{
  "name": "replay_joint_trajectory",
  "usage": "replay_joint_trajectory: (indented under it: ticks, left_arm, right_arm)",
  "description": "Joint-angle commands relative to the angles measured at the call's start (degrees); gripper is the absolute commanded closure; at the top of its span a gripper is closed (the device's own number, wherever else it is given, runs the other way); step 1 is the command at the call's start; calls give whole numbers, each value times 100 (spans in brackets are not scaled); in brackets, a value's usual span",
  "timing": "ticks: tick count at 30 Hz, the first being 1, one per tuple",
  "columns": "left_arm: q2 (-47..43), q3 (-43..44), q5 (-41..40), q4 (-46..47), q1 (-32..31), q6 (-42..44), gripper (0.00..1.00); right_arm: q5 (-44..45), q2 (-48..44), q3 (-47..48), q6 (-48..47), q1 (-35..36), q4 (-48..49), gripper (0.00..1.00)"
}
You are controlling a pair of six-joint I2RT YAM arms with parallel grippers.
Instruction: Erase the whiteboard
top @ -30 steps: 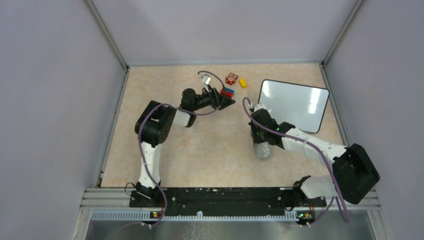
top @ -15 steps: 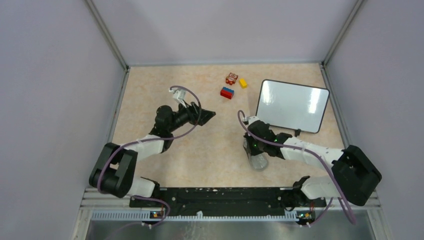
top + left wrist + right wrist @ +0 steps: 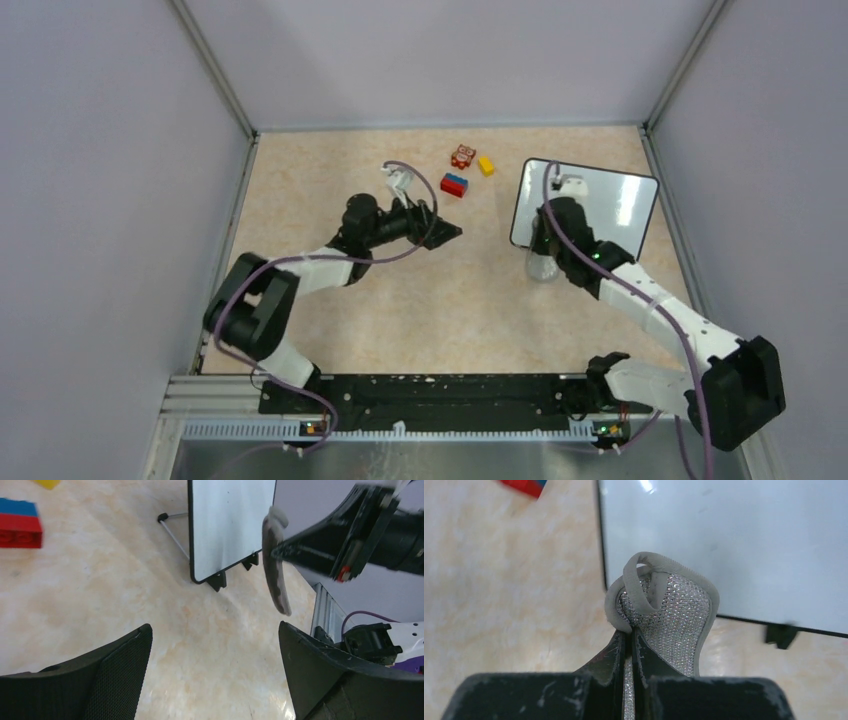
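The whiteboard [image 3: 610, 200] stands at the back right, white face with a thin black frame and small black feet. It also shows in the left wrist view [image 3: 230, 525] and the right wrist view [image 3: 734, 540]; I see no writing on it. My right gripper [image 3: 543, 250] is shut on a grey mesh cloth [image 3: 669, 615], held just off the board's near left corner. The cloth hangs in the left wrist view [image 3: 276, 570] too. My left gripper [image 3: 452, 232] is open and empty over the table's middle, pointing towards the board.
A red and blue brick [image 3: 455, 185], a yellow brick [image 3: 486, 165] and a small red patterned block [image 3: 462, 156] lie at the back centre. The red and blue brick shows in the left wrist view [image 3: 19, 524]. Grey walls enclose the table [image 3: 400, 300].
My right gripper has carried the cloth from just in front of the board up to the board's left edge. My left gripper has swung back to the right, towards the bricks.
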Motion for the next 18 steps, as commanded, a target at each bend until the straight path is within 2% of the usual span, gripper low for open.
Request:
replay_joint_trajectory:
  ticks: [1,5,8,12,18]
  left_arm:
    - [1538,1149,451,1399,-452,-185,3]
    - [2989,2565,488,1448,-716,-416,8]
    - [3778,3583,456,1109,-847,-285,7]
    - [4613,4584,866,1236,-983,-264,7]
    - [5332,5074,1093,1512,-1074,-643,13]
  right_arm:
    - [337,-299,498,-53,-1188,-24,100]
    - [162,-167,837,-203,-2122,52,100]
    - [-115,6,1048,-109,-2818,123,100]
    - [-551,133,1108,233,-3706,363,100]
    - [-814,235,898,469,-4899,743,100]
